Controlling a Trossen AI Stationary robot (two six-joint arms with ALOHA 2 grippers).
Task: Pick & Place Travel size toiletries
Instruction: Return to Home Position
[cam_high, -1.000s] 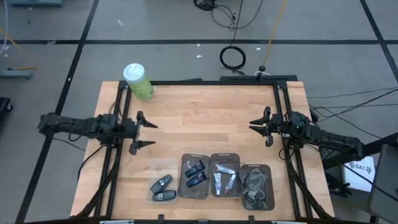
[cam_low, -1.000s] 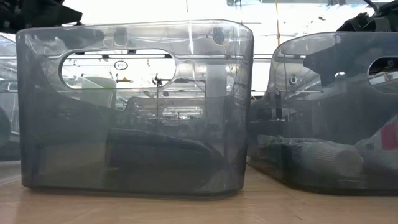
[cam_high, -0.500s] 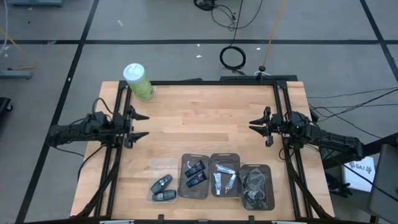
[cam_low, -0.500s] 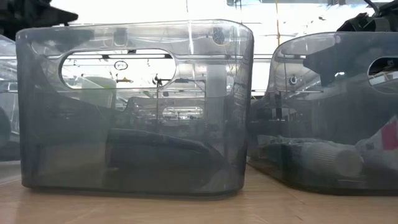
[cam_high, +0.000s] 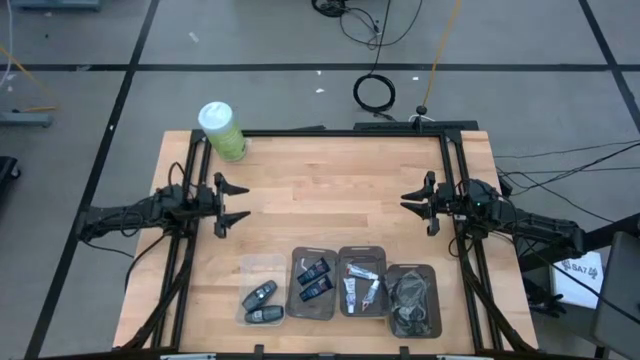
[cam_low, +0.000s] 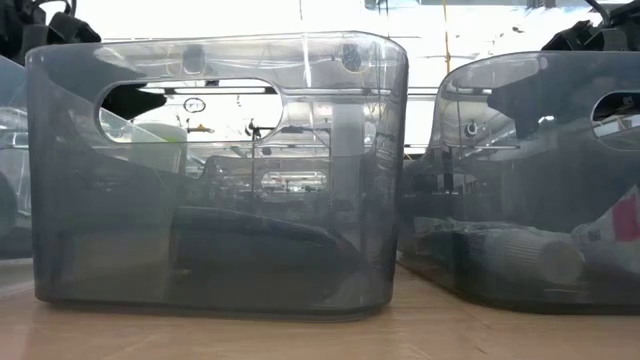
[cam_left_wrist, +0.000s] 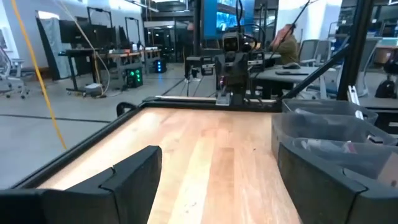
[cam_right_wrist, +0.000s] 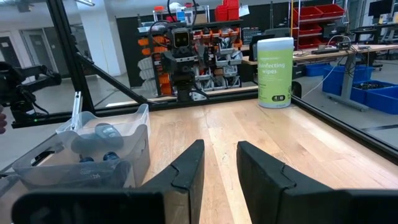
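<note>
L gripper (cam_high: 240, 201) fingers wide apart, R gripper (cam_high: 406, 202) narrow gap, both empty, well behind bin row (cam_high: 362, 248). Navy toiletries (cam_high: 314, 279), white toiletries (cam_high: 361, 288) in its mid bins. Far-right bin (cam_high: 412, 266) contents indistinct.

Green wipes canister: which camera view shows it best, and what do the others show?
The right wrist view: the canister stands upright, label facing the camera. The high view shows mainly its white lid; the other two don't clearly show it.

- Four bins (cam_high: 312, 311) near the worktop's (cam_high: 330, 190) front edge.
- Two navy tubes (cam_high: 316, 268).
- Two black toiletry bottles (cam_high: 260, 294).
- Seemingly three white tubes (cam_high: 362, 271).
- One green canister (cam_high: 222, 130), far-left corner.
</note>
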